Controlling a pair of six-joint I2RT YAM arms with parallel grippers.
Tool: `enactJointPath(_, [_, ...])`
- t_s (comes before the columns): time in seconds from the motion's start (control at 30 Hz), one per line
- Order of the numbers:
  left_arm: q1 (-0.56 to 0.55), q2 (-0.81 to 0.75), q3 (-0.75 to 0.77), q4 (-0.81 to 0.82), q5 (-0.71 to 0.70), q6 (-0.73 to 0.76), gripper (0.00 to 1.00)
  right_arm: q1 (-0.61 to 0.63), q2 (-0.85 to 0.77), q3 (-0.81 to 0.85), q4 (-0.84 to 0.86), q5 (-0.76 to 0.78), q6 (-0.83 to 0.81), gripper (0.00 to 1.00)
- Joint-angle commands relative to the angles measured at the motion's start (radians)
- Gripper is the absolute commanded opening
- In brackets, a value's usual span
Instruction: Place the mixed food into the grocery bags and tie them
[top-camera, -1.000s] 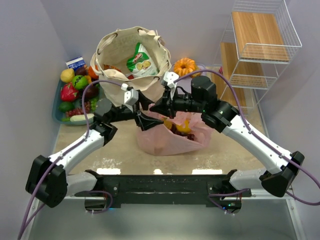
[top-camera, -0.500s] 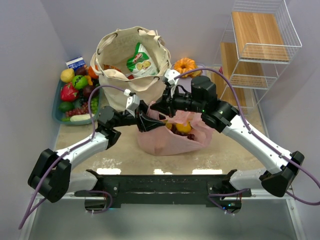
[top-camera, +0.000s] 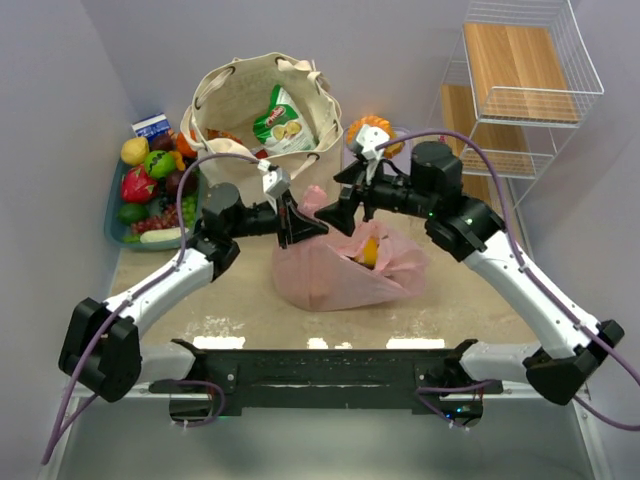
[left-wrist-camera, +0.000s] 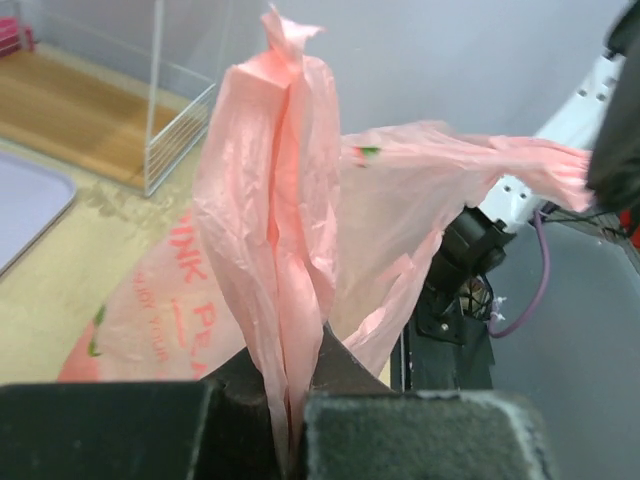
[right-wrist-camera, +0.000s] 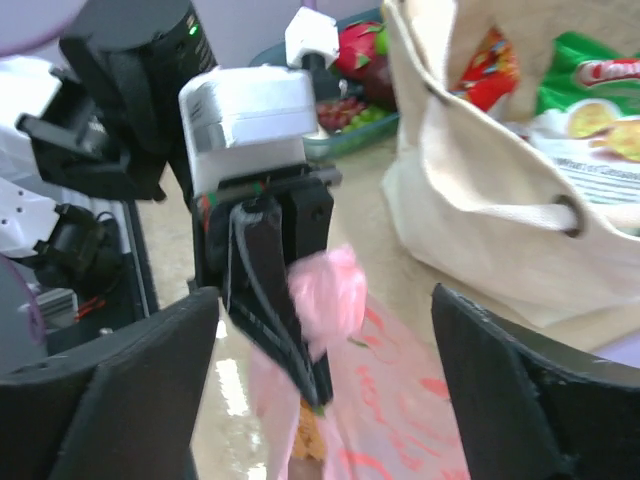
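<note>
The pink plastic grocery bag (top-camera: 335, 275) lies in the middle of the table with a yellow item (top-camera: 368, 252) showing at its mouth. My left gripper (top-camera: 303, 228) (left-wrist-camera: 293, 372) is shut on a twisted handle (left-wrist-camera: 280, 200) of this bag and holds it upright. Just right of that handle my right gripper (top-camera: 336, 210) (right-wrist-camera: 325, 340) stands open, with the pink handle tip (right-wrist-camera: 330, 290) between its fingers but untouched. Behind stands the cream canvas tote (top-camera: 235, 100) (right-wrist-camera: 480, 210), open, with a green-white snack packet (top-camera: 283, 118) and a red packet (right-wrist-camera: 490, 65) inside. An orange ring cake (top-camera: 372, 128) sits behind the right wrist.
A blue tray of fruit (top-camera: 112, 215) sits at the far left beside the tote. A white wire rack with wooden shelves (top-camera: 520, 80) fills the back right corner. Walls close in the table on the left and at the back.
My left gripper moved down and closed on the pink bag's handle. The right gripper let go, opened wide and drew back to the right.
</note>
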Motion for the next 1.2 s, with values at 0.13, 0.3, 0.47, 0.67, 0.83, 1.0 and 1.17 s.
enactJointPath(0.13, [0.207, 0.046, 0.212, -0.553, 0.096, 0.229, 0.0, -0.072, -0.162, 0.017, -0.1, -0.281, -0.158, 0.96])
enactJointPath(0.3, [0.222, 0.086, 0.253, -0.655, 0.198, 0.32, 0.0, -0.075, -0.199, 0.008, -0.171, -0.32, -0.213, 0.97])
enactJointPath(0.47, [0.235, 0.115, 0.283, -0.737, 0.239, 0.396, 0.0, -0.088, -0.211, 0.022, -0.236, -0.305, -0.256, 0.98])
enactJointPath(0.67, [0.244, 0.114, 0.257, -0.705, 0.237, 0.376, 0.0, -0.094, -0.239, 0.048, -0.335, -0.275, -0.258, 0.97])
enactJointPath(0.83, [0.254, 0.109, 0.255, -0.691, 0.237, 0.367, 0.0, -0.095, -0.294, 0.022, -0.404, -0.215, -0.215, 0.91])
enactJointPath(1.0, [0.256, 0.106, 0.25, -0.685, 0.239, 0.36, 0.0, -0.095, -0.359, -0.024, -0.442, -0.124, -0.204, 0.89])
enactJointPath(1.17, [0.256, 0.1, 0.238, -0.662, 0.249, 0.344, 0.0, -0.095, -0.337, -0.078, -0.425, -0.054, -0.196, 0.82])
